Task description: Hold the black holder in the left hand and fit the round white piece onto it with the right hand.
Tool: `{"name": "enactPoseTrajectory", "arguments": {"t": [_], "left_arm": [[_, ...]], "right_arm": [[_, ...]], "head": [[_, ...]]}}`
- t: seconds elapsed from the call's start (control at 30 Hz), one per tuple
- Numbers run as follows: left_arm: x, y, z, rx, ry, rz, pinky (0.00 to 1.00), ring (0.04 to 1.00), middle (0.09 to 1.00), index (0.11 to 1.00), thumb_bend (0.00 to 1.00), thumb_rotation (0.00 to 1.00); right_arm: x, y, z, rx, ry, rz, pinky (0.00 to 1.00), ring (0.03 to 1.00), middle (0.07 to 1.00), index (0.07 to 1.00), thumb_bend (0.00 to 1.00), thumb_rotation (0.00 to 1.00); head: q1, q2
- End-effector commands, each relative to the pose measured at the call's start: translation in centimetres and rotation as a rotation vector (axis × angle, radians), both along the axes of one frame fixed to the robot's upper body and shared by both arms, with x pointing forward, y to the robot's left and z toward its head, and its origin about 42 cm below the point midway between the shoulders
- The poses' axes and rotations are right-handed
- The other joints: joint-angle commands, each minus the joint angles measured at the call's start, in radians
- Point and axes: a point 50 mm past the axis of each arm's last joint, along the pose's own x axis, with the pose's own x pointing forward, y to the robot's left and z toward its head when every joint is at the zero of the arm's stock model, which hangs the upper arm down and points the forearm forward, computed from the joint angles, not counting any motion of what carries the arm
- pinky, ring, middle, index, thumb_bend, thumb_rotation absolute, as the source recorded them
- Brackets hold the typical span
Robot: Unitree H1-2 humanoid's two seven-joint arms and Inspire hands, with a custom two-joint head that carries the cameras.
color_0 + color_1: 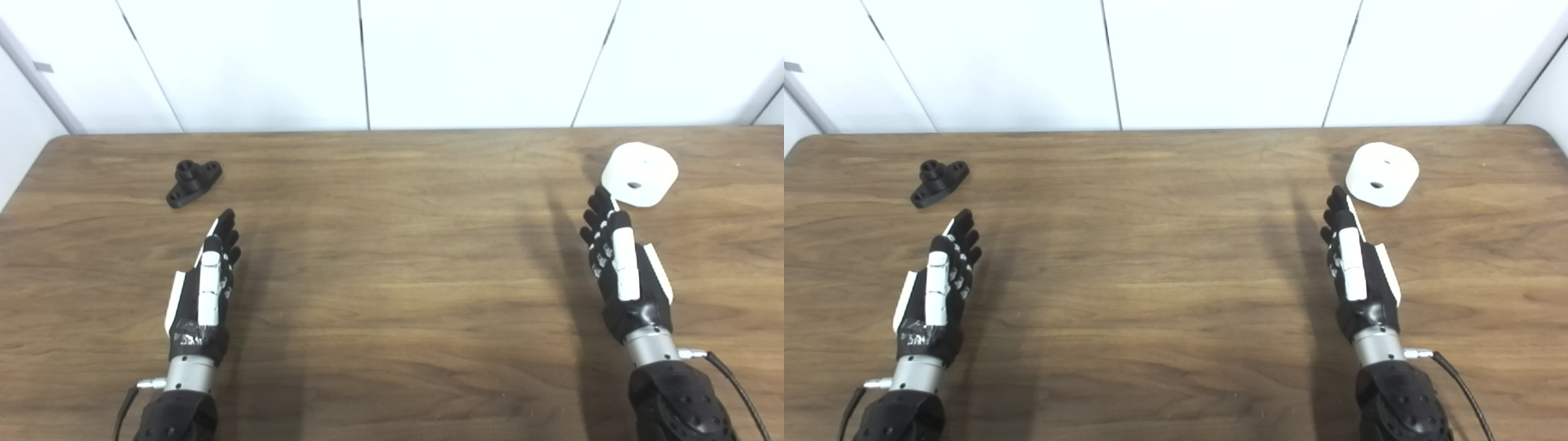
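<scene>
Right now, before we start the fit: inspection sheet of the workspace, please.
Surface: wooden table, bare grain, arm shadows only.
Job's things: black holder lying far left; round white piece far right, centre hole visible. Both untouched.
Clutter: nothing seen.
Robot hands: left robot hand open, fingers extended, short of the holder; right robot hand open, fingertips close beside the white piece, contact unclear.
Cables: black cable leaves the right wrist; another at the left wrist.
Surroundings: white wall panels behind the table.
</scene>
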Motion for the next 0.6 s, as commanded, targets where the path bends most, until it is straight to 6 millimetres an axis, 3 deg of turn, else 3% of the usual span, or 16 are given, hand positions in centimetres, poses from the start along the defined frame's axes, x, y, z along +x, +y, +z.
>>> {"name": "enactPoseTrajectory", "arguments": {"t": [0.0, 0.4, 0.57], "left_arm": [[0.36, 0.12, 1.29, 0.011, -0.061, -0.004, 1.00, 1.000, 1.000, 0.979, 0.53, 0.99], [0.44, -0.01, 1.36, 0.023, -0.058, 0.002, 1.00, 1.000, 1.000, 0.981, 0.52, 0.99], [0.25, -0.53, 1.17, 0.030, -0.063, -0.004, 1.00, 1.000, 1.000, 0.975, 0.50, 1.00]], "right_arm": [[0.48, 0.03, 1.32, -0.005, -0.077, 0.005, 1.00, 1.000, 1.000, 1.000, 0.55, 1.00], [0.45, -0.11, 1.47, -0.011, -0.075, 0.008, 1.00, 1.000, 1.000, 1.000, 0.56, 1.00], [0.23, -0.56, 1.42, -0.021, -0.075, 0.006, 1.00, 1.000, 1.000, 1.000, 0.56, 1.00]], "head": [[0.001, 0.001], [0.015, 0.005], [0.102, -0.023]]}}
